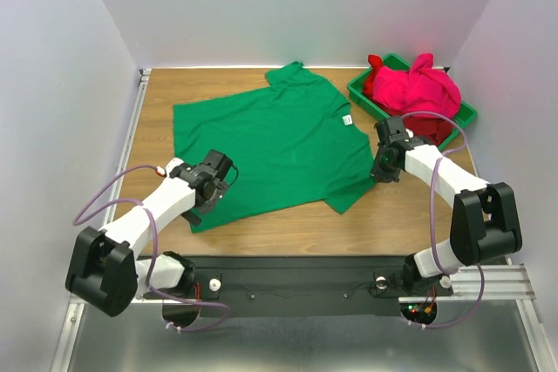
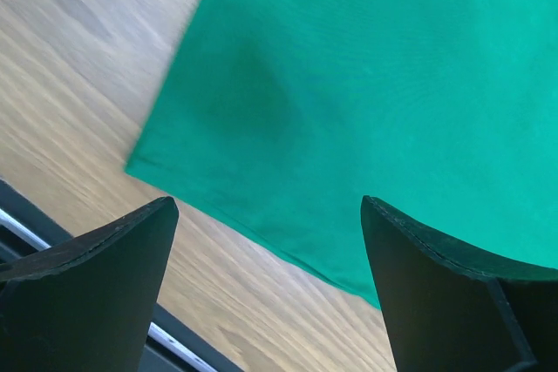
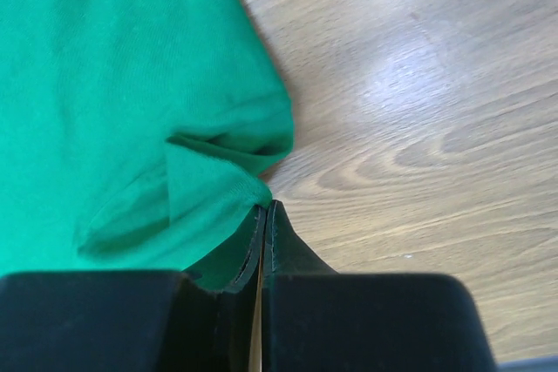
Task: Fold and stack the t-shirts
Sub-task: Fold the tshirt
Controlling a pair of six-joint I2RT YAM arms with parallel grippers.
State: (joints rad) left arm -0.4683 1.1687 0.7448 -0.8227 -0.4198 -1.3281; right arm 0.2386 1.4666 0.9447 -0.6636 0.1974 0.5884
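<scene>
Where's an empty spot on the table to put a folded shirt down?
Bare wood lies left of the green shirt, up to the table edge, and between its hem and the near edge. The far right is crowded: the bin holding the pink shirt, and the right end effector.

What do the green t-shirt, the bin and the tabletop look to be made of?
Green t-shirt: soft matte knit, probably cotton; it creases and folds at the sleeve. Green bin: rigid-looking plastic, smooth straight rim. Tabletop: wood or wood-look laminate; grain lines, faint sheen.
</scene>
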